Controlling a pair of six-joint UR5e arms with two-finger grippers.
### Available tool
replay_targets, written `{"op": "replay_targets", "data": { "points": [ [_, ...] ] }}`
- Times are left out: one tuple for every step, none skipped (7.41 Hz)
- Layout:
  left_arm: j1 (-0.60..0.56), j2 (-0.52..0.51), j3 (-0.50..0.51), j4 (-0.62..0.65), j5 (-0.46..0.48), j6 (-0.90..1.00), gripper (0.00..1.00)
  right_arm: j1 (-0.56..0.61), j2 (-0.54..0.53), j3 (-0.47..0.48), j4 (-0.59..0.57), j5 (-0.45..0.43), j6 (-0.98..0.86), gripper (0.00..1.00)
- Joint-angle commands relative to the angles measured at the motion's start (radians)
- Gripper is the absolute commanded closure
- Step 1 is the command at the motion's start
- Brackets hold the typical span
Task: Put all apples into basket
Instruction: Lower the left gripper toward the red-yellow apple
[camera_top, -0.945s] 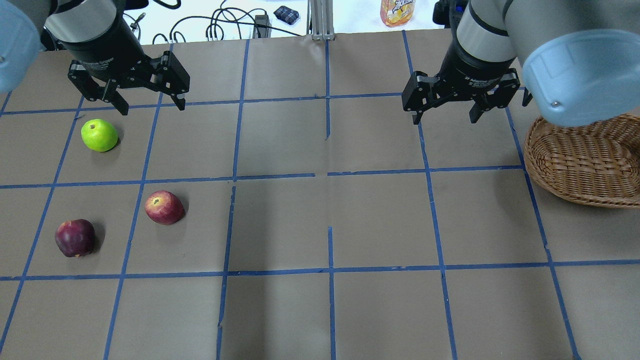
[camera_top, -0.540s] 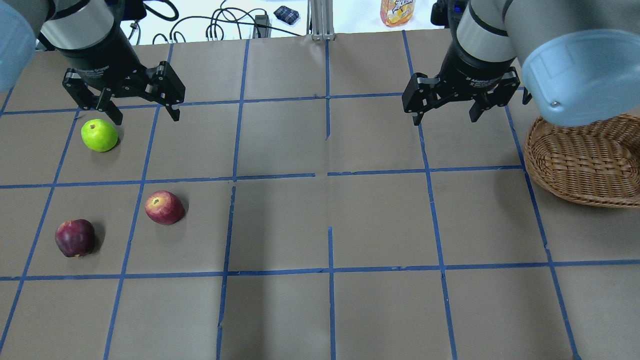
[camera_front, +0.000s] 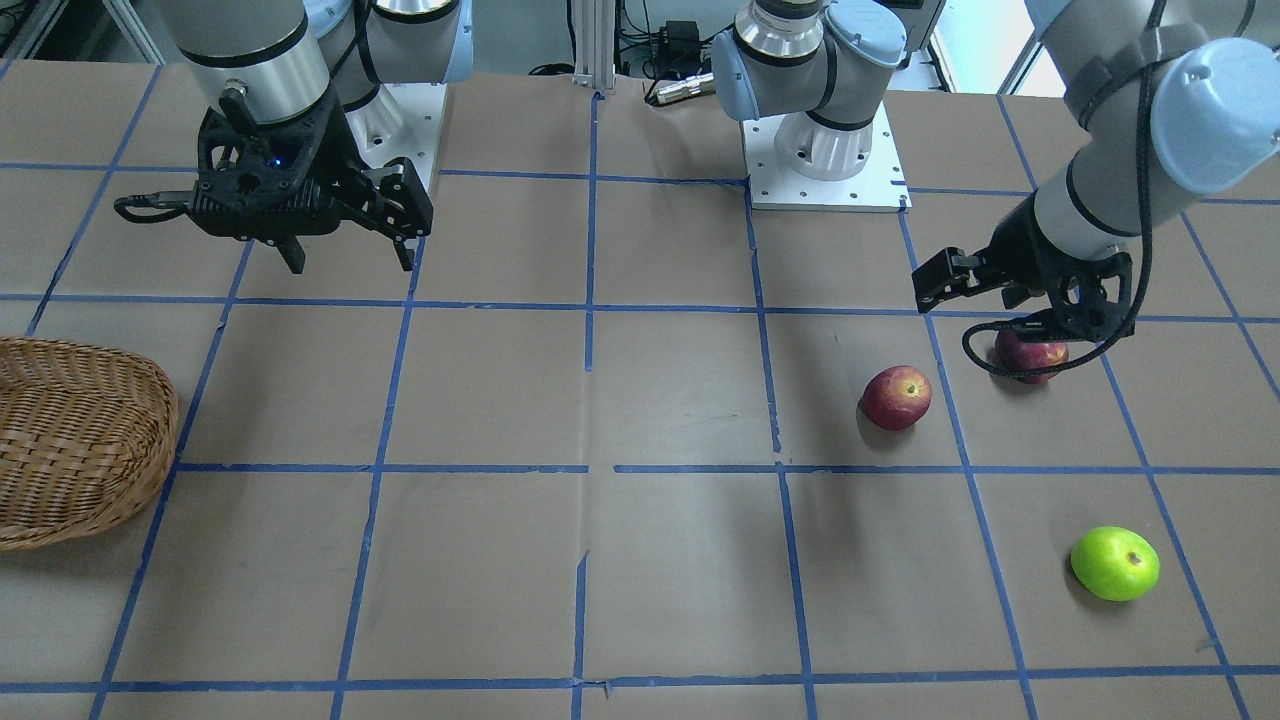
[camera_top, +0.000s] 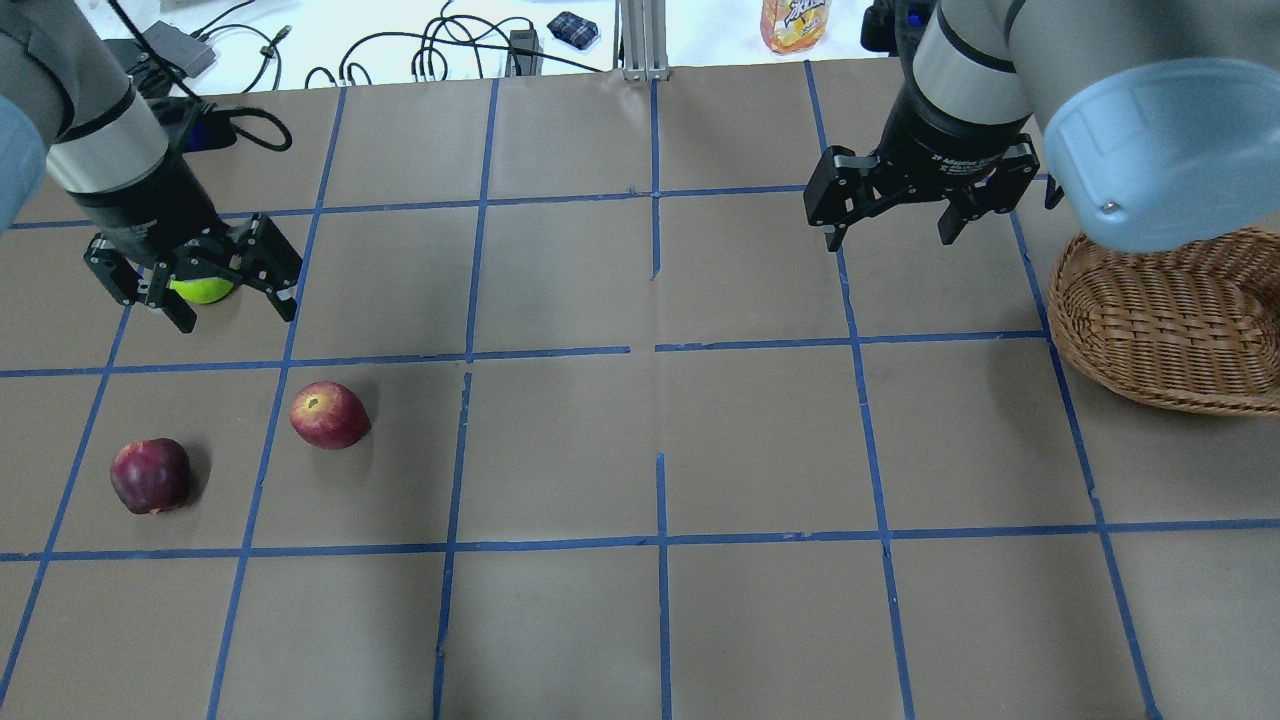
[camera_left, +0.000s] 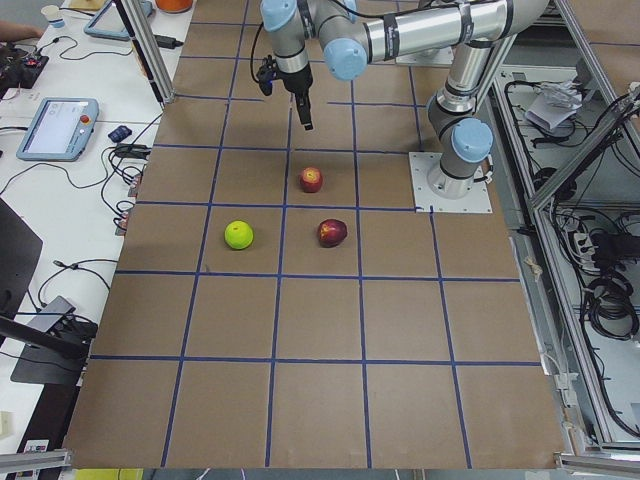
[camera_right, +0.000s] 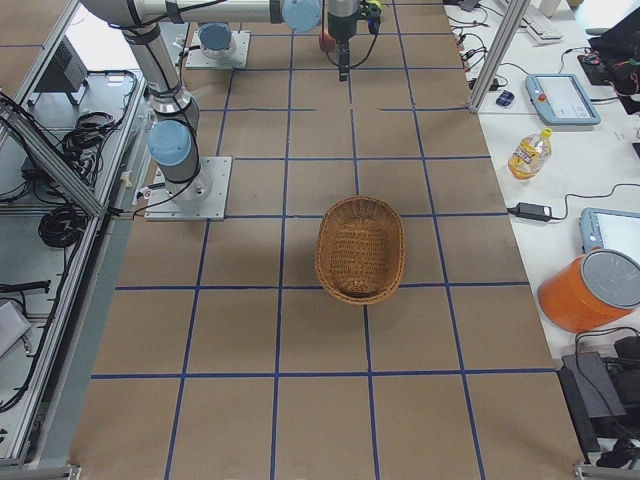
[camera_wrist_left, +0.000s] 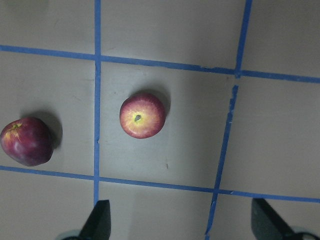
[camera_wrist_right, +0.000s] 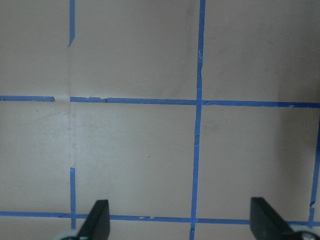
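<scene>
The green apple (camera_top: 205, 291) lies at the table's far left, partly hidden in the top view by my open, empty left gripper (camera_top: 238, 318), which hangs above the table. The red apple with yellowish streaks (camera_top: 328, 415) and the dark purplish-red apple (camera_top: 150, 476) lie nearer, both apart from the gripper. The left wrist view shows the red apple (camera_wrist_left: 142, 115) and the dark one (camera_wrist_left: 26, 141) ahead of the fingertips (camera_wrist_left: 100, 220). The wicker basket (camera_top: 1170, 330) stands empty at the right edge. My right gripper (camera_top: 888, 238) is open and empty, just left of the basket.
The table is brown paper with a grid of blue tape (camera_top: 660, 345). Cables (camera_top: 440, 45) and an orange bottle (camera_top: 795, 25) lie past the far edge. In the front-facing view the two arm bases (camera_front: 820, 150) stand at the table's robot side.
My left gripper has moved left and toward the robot, and now covers part of the green apple. The right arm and the apples have not moved.
</scene>
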Motion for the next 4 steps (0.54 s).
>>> {"op": "replay_targets", "data": {
  "points": [
    [0.099,-0.041,-0.214,0.287,-0.004,0.131,0.00,0.000,0.000,0.000,-0.001,0.002,0.000,0.00],
    [0.111,-0.062,-0.283,0.401,-0.021,0.146,0.00,0.000,0.001,0.000,0.001,0.002,0.000,0.00],
    [0.112,-0.076,-0.299,0.422,-0.056,0.148,0.00,0.000,0.001,0.000,0.001,0.002,0.000,0.00],
    [0.112,-0.088,-0.299,0.423,-0.077,0.149,0.00,0.000,0.000,0.000,0.001,0.002,0.000,0.00]
  ]
}}
